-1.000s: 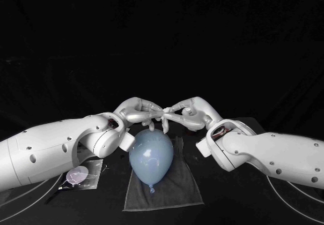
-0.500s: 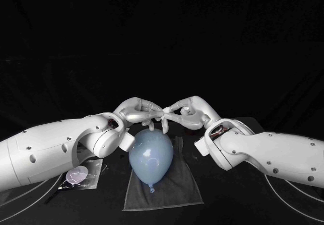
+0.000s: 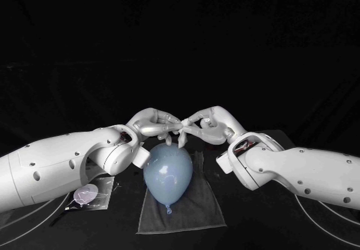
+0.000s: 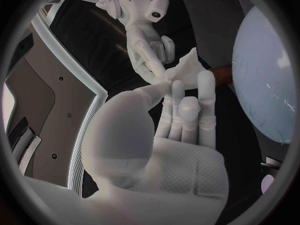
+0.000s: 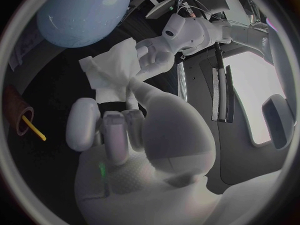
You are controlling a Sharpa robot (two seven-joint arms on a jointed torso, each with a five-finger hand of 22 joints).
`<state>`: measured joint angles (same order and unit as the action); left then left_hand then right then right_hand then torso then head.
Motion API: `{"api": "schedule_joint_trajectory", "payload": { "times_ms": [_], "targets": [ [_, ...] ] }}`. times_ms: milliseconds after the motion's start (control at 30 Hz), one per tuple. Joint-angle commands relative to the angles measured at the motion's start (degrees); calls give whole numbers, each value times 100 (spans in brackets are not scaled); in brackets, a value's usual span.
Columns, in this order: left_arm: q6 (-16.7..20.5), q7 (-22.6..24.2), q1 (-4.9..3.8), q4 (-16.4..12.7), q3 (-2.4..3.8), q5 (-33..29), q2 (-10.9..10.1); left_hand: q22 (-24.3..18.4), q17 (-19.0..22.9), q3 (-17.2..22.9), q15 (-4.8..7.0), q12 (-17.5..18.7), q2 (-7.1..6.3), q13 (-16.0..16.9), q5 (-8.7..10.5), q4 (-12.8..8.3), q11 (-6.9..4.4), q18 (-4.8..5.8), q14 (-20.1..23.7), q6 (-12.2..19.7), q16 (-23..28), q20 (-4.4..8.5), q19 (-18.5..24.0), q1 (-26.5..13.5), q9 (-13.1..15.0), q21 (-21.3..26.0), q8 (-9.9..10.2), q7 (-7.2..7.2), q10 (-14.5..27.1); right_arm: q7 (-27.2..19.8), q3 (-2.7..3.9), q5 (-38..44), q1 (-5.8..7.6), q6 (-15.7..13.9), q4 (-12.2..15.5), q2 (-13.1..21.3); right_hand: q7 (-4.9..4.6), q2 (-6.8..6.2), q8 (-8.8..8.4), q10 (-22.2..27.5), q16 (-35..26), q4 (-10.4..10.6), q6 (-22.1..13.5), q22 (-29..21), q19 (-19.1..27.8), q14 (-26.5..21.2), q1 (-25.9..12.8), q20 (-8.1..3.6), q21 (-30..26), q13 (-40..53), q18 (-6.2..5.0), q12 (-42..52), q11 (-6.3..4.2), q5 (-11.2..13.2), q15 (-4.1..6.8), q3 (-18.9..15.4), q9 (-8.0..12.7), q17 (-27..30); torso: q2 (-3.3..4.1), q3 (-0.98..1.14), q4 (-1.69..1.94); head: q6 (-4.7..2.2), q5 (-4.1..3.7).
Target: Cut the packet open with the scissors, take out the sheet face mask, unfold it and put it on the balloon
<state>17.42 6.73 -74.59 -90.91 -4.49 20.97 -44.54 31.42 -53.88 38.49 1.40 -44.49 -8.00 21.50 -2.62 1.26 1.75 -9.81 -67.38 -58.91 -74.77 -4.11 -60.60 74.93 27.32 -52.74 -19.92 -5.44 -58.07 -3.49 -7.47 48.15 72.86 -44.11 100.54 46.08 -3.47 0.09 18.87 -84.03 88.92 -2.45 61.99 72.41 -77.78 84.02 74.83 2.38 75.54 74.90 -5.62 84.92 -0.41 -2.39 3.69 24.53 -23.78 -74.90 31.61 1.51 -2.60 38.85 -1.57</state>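
A pale blue balloon (image 3: 168, 172) lies lengthwise on a grey towel (image 3: 196, 213). Above its far end my left hand (image 3: 154, 124) and right hand (image 3: 211, 125) meet fingertip to fingertip. Between them they pinch a small, still folded white sheet face mask (image 4: 182, 69), also seen as the crumpled mask (image 5: 111, 67) close to the balloon (image 5: 78, 12). In the left wrist view my left hand (image 4: 184, 112) holds the mask's edge, and the right hand (image 4: 147, 42) grips it from the other side. The packet (image 3: 93, 194), with a lilac picture on it, lies on the table near my left arm.
A brown object with a yellow stick (image 5: 24, 121) lies on the table beside the balloon. My two forearms flank the towel on both sides. Thin cables (image 3: 30, 219) run along the table's near corners.
My right forearm has shifted slightly. Both hands stay together over the balloon's far end with the mask between them.
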Motion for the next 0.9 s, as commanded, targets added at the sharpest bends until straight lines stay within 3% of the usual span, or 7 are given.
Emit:
{"api": "schedule_joint_trajectory", "payload": {
  "times_ms": [33, 600, 900],
  "targets": [
    [-60, 37, -1, -8, 4, -22, 4, 10, 10, 31, 6, -18, 52, 7, -17, -18, -14, -69, -15, -24, -8, -1, 54, -14, 714, -34, -12, 10, -11, -313, 5, -110, -3, -98, 17, 21, 3, 12, 70, -377, 25, -18, 56, -9, -49, 560, -64, -1, 30, 1021, 97, 10, -42, -40, 34, 52, -135, -1414, -2, 2, -7, 5, 2],
    [-51, 78, -1, -9, 2, -50, -47, 11, 12, -11, -2, -29, 76, 30, -15, 43, -16, -66, -6, -6, -5, -12, 76, -204, 751, -30, -28, 41, -21, -136, 6, -268, -6, 4, -40, 102, 23, 9, 201, -407, 46, -156, 62, 48, -78, 571, -162, -20, 70, 1073, 109, 48, -63, -40, 52, 297, -255, -1439, -3, -2, -1, 23, -3],
    [-52, 83, -1, -9, 2, -74, -63, 5, 15, -43, -1, -42, 155, 50, -15, 105, -20, -67, 3, 3, -4, -15, 85, -295, 768, -19, -34, 56, -25, -48, 7, -191, -6, 74, -35, 130, 20, 8, 250, -414, 49, -220, 38, 61, -81, 573, -219, -21, 76, 1089, 111, 57, -61, -40, 50, 415, -312, -1444, 3, -2, 1, 21, -3]
  ]
}}
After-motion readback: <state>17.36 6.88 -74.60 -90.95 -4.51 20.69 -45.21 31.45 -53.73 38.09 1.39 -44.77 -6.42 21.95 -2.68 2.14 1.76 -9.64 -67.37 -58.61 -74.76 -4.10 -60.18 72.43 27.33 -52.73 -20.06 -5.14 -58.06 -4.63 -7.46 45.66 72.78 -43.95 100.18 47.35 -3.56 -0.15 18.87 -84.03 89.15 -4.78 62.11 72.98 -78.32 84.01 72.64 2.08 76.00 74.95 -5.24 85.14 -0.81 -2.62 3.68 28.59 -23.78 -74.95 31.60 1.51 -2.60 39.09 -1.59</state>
